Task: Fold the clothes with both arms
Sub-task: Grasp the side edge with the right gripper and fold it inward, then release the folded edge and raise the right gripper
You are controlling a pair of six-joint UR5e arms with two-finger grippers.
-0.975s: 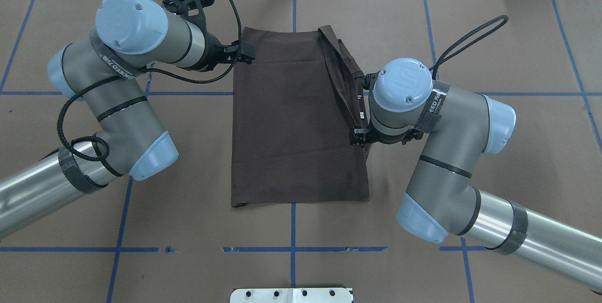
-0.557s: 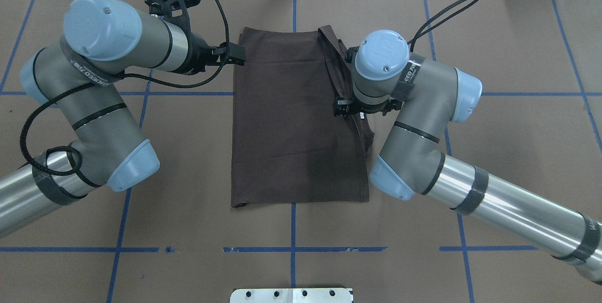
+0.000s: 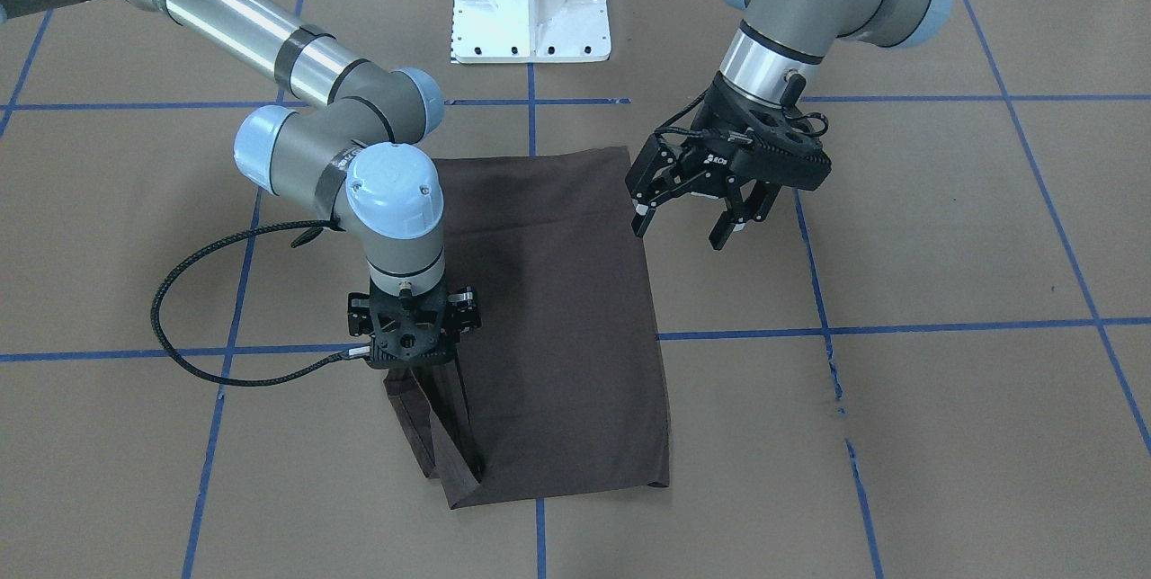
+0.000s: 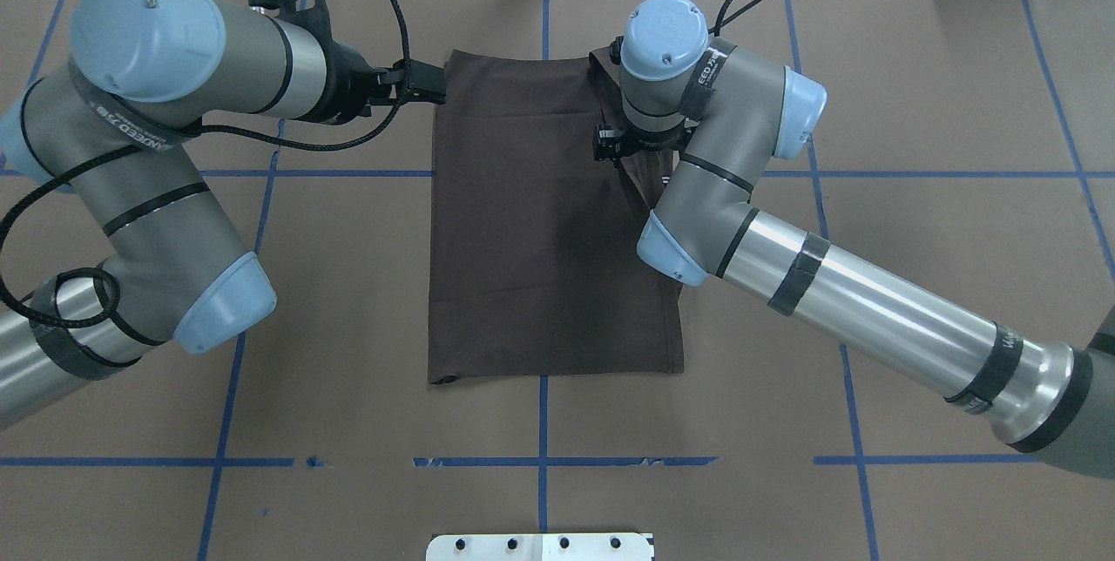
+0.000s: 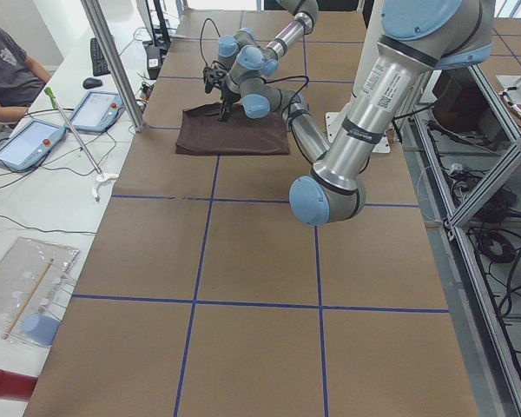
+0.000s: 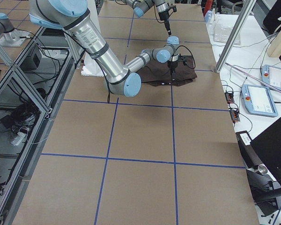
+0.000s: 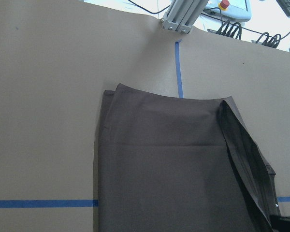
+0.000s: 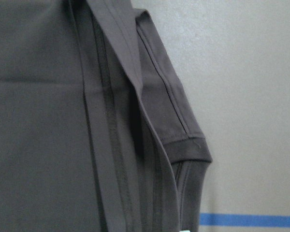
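The T-shirt (image 4: 549, 230) lies in the middle of the table (image 4: 915, 282) as a long rectangle. Most of it is flat, but the side flap on the robot's right stands up in a ridge. The right gripper (image 3: 415, 369) points straight down onto that ridge, toward the end away from the robot. Its fingertips are hidden under the wrist mount, but the cloth tents up into it, and it is still open over the flap. The left gripper (image 3: 681, 233) hangs beside the opposite long edge with its fingers wide apart, touching nothing. The step in hand looks like the side fold, laying the flap inward over the body. The next move calls for lowering onto the flap and closing the fingers on it. The surface is brown paper crossed by blue tape lines (image 4: 540, 461), with a white pedestal base (image 3: 530, 13) at the robot's edge. Past the far edge, a white bench (image 5: 35, 200) carries tablet-like pendants (image 5: 22, 143), and a person (image 5: 4, 69) sits there.
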